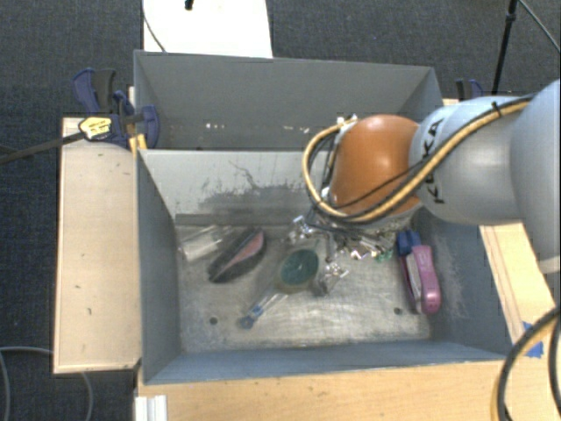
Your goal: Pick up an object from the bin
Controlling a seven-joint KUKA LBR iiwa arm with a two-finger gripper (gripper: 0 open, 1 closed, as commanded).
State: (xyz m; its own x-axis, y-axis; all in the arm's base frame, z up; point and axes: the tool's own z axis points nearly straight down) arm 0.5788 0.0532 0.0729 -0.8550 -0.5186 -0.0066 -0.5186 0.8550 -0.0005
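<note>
My gripper is low in the middle of the bin, under the orange cover, right beside a round dark green disc-like thing that lies just to its left. Whether the disc is touched I cannot tell. A thin clear pen with a blue tip lies just below the disc, slanting toward the front. A purple and pink oblong tool with a blue end lies to the right of the gripper, near the bin's right wall.
A dark oval brush-like thing with a pinkish side lies at the left, and a clear plastic piece next to it. The arm reaches in from the right over the bin's back right corner.
</note>
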